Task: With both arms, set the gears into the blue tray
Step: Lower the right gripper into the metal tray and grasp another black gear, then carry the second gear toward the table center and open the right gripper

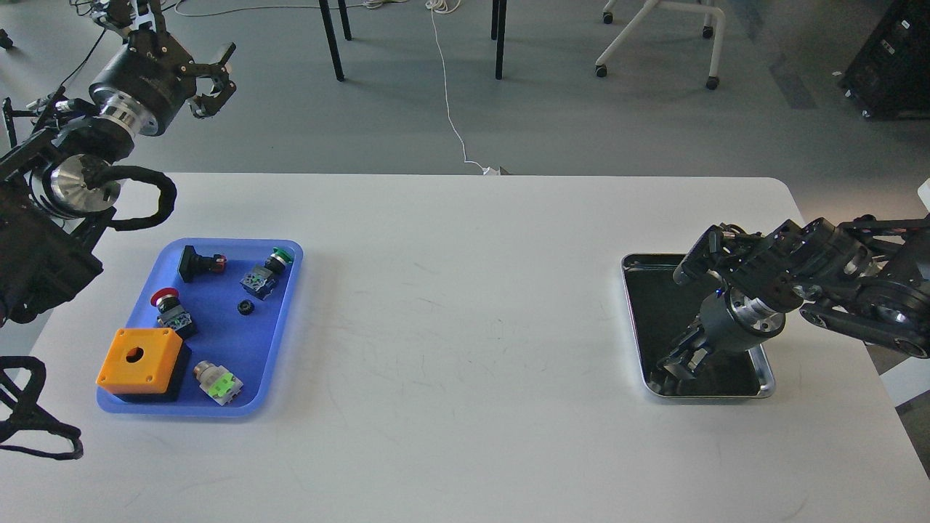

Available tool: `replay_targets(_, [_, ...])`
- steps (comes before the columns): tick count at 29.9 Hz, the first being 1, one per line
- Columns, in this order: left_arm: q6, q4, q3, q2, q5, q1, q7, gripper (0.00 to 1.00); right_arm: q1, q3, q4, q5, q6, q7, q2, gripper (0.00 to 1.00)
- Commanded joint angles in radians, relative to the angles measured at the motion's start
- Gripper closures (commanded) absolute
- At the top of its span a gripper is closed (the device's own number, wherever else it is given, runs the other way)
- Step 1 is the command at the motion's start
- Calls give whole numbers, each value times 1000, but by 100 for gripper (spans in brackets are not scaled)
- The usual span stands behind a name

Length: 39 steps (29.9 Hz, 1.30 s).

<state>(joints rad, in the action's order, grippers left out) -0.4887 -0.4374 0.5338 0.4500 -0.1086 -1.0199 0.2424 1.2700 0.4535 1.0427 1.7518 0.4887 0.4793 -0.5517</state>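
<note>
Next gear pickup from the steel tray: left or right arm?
Right, likely. The right gripper is already down inside the steel tray. The left gripper is raised beyond the table's far left edge, nearer the blue tray, where one gear already lies.

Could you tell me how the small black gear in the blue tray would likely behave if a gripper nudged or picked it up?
The gear looks tiny and lies flat, so it would probably slide rather than roll. Its thin ring shape likely makes it light and awkward to pinch.
</note>
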Motion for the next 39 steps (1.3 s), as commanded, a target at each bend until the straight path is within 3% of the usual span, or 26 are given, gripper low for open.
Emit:
replay_targets(1, [0,0,0,7,1,0,0,2,-3,2,-1,0,0,1,-1,60])
replay_targets(14, [0,0,0,10,0,0,0,2,21,7,3,2,0,9,-24,77])
replay_targets(22, [0,0,0,18,1,0,2,2,129,-19,49,-90,0,9,2,78])
replay_targets(27, [0,-3,-2,16,1,0,2,2,140,-25,54,-190,0,9,124,79])
replay_targets(30, [0,-4,-5,16,1,0,2,2,121,-25,16,-273,-5,9,261,78])
replay_targets(39, [0,-3,-9,23,7,4,0,2,37,-25,-144,-334,-113,9,552,78])
